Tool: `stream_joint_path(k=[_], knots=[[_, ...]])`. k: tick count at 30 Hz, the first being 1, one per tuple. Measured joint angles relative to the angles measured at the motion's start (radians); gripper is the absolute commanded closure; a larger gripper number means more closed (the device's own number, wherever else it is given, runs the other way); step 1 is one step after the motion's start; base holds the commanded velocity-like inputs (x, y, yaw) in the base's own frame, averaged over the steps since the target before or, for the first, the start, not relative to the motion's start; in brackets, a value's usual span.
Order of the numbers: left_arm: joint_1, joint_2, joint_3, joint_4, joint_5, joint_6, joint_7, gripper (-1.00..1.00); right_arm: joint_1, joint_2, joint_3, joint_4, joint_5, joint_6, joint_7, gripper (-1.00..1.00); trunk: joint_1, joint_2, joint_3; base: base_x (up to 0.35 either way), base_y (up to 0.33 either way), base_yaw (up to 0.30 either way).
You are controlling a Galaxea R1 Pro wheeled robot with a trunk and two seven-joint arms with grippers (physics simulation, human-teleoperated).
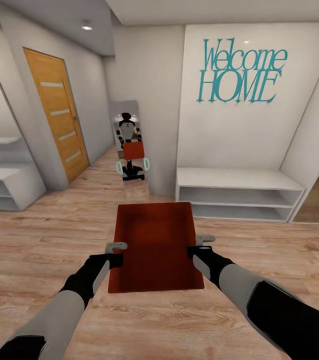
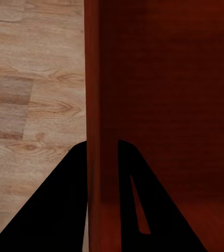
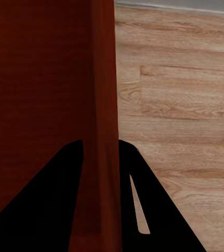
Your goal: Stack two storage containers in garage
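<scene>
light wood plank flooring runs under us through a hallway with white walls, a teal "welcome home" sign on the wall ahead, a low white shelf bench beneath it, and a wooden door with frosted strips off to our left. we carry one storage container out in front of us, open top up and held roughly level above the planks, its long axis pointing away from us. our left hand is clamped on its left wall and our right hand on its right wall, about midway along each side; we judge that this opposed hold keeps the load balanced and stops it tipping as the base rolls. in the left wrist view the smooth wall passes between our two dark fingers, one inside the bin and one outside, and the right wrist view shows the same straddling pinch on the other wall. a mirror ahead reflects us holding the red bin at chest height. this looks like the carrying stage, with concrete not yet underfoot; that door may be our way to the garage, though we cannot confirm it.
</scene>
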Motion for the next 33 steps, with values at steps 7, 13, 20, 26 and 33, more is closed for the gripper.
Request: stream_joint_path(k=[7,13,20,26,33], knots=[[0.0,-0.001,0.001,0.0,-0.002,0.0,0.0,1.0,0.0,-0.001,-0.001,0.0,0.0,0.0,0.001,1.0,0.0,0.0,0.0,0.322,0.1,0.0],[0.0,0.0,0.001,-0.002,-0.003,0.001,-0.001,1.0,0.0,0.0,-0.002,0.0,0.001,-0.002,0.001,1.0,0.0,0.0,0.0,0.322,0.1,0.0],[0.0,-0.001,0.001,0.0,-0.002,-0.001,0.0,1.0,0.0,0.0,-0.001,0.0,0.001,-0.001,0.001,1.0,0.0,0.0,0.0,0.322,0.069,0.0],[0.0,-0.001,0.001,0.0,-0.002,-0.002,0.0,1.0,0.0,-0.001,0.0,0.0,0.001,-0.002,0.001,1.0,0.0,0.0,0.0,0.323,0.005,0.0],[0.0,-0.001,0.001,0.0,-0.001,-0.001,0.0,1.0,0.0,0.0,0.001,0.0,-0.001,-0.001,0.0,1.0,0.0,0.0,0.0,0.324,0.0,0.026]])
